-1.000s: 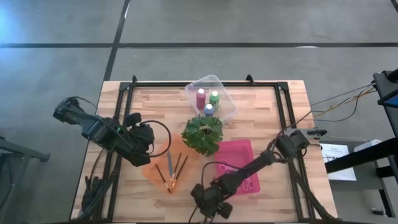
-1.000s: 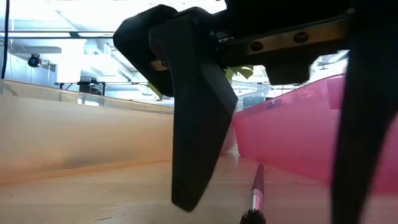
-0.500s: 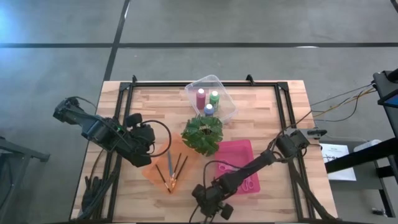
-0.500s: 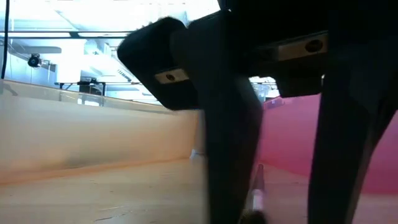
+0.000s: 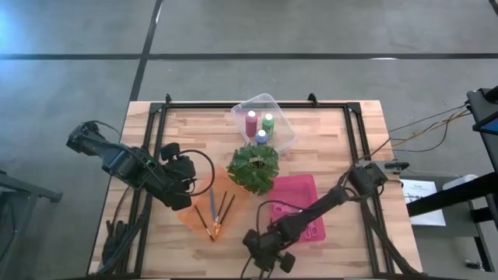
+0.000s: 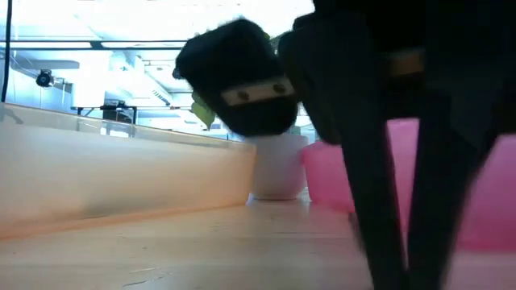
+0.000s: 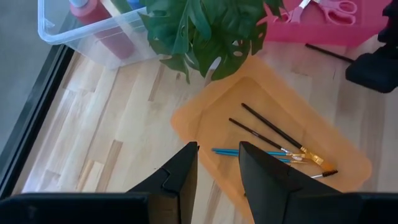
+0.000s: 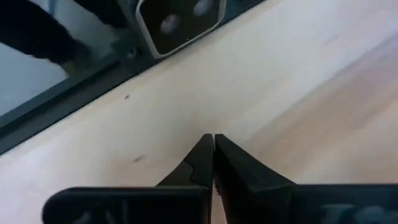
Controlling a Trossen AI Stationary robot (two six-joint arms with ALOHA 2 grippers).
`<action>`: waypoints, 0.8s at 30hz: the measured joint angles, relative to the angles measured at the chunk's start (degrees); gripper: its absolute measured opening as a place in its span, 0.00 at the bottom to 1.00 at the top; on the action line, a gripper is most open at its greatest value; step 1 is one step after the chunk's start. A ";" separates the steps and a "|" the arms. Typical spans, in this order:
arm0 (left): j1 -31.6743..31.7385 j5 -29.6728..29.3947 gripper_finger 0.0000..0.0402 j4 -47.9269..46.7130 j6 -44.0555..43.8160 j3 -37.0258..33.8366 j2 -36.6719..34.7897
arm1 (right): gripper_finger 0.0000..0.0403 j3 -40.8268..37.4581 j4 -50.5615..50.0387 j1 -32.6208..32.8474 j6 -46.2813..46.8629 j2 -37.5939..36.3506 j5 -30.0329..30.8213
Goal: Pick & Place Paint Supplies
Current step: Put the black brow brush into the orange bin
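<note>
My right gripper [image 5: 263,253] is down at the table's near edge, left of the pink tray [image 5: 299,204], its fingers shut [image 8: 212,138]. A thin dark paintbrush [image 7: 328,52] lies on the wood beside the pink tray and runs up to that gripper. My left gripper [image 7: 217,168] hovers open above the left edge of the orange tray [image 5: 194,211], holding nothing. Four brushes [image 5: 216,210] lie in the orange tray. Maroon, green and blue paint bottles [image 5: 261,124] stand in the clear bin. Pink scissors [image 7: 339,9] lie in the pink tray. My right gripper comes from above, fingers pointing down at the table [image 6: 379,234], shut where the paintbrush's end [image 7: 351,60] reaches it. The fingers themselves hide the place of contact. The rest of the brush handle lies flat on the wood.
A green leafy plant in a white pot [image 5: 253,167] stands mid-table between the clear bin [image 5: 278,109] and the two trays. A black frame [image 5: 156,132] borders the tabletop. The low camera [image 8: 180,18] sits at the near edge just beyond my right gripper.
My right gripper's fingers stood on either side of the brush on the table. They have since closed together until no gap is left.
</note>
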 joint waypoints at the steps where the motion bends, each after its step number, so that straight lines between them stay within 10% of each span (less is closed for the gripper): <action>1: 0.00 0.00 0.31 0.11 0.00 0.00 0.00 | 0.02 -0.04 0.02 0.00 -0.61 -0.72 0.74; 24: 0.02 1.07 0.31 0.25 -1.81 0.00 0.02 | 0.02 1.81 14.38 -7.27 -15.96 -17.49 1.27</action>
